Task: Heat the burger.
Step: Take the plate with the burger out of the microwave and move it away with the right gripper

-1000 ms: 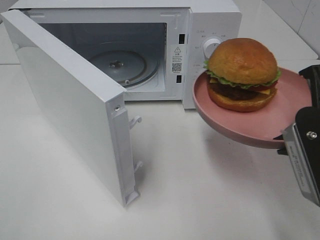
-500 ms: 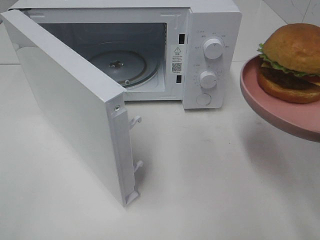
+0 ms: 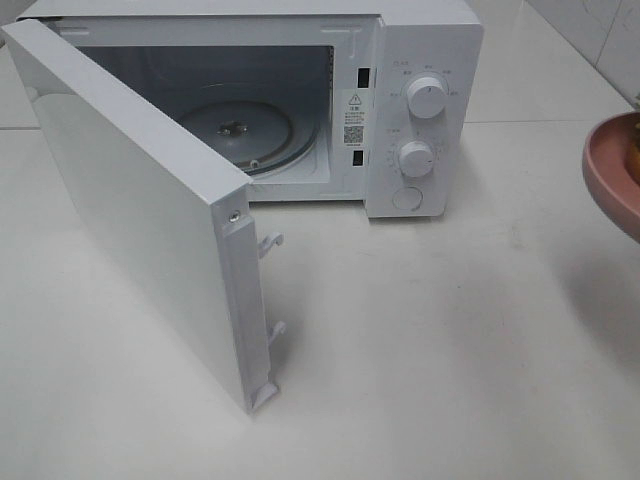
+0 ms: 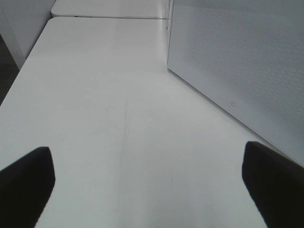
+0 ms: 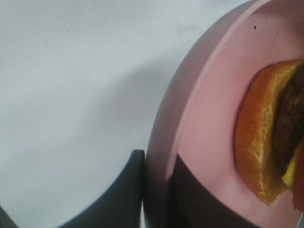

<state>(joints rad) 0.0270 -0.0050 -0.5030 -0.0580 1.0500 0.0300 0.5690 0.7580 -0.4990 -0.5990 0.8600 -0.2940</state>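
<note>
The burger (image 5: 266, 142) lies on a pink plate (image 5: 209, 109); in the right wrist view its golden bun, dark patty and a bit of yellow cheese show. My right gripper (image 5: 156, 194) is shut on the plate's rim, one dark finger (image 5: 123, 190) below and one above. In the high view only the plate's left rim (image 3: 610, 170) shows at the right edge, held above the table, and the burger is almost fully cut off. My left gripper (image 4: 149, 190) is open and empty above the white table, beside the microwave door (image 4: 247, 61).
The white microwave (image 3: 425, 60) stands at the back with its door (image 3: 140, 200) swung wide open toward the front left. Its glass turntable (image 3: 240, 125) is bare. Two knobs (image 3: 415, 158) sit on its right panel. The white table (image 3: 420, 350) spreads in front.
The plate with the burger has moved to the right, from in front of the microwave's knobs to the right edge of the high view. The right gripper has left that view.
</note>
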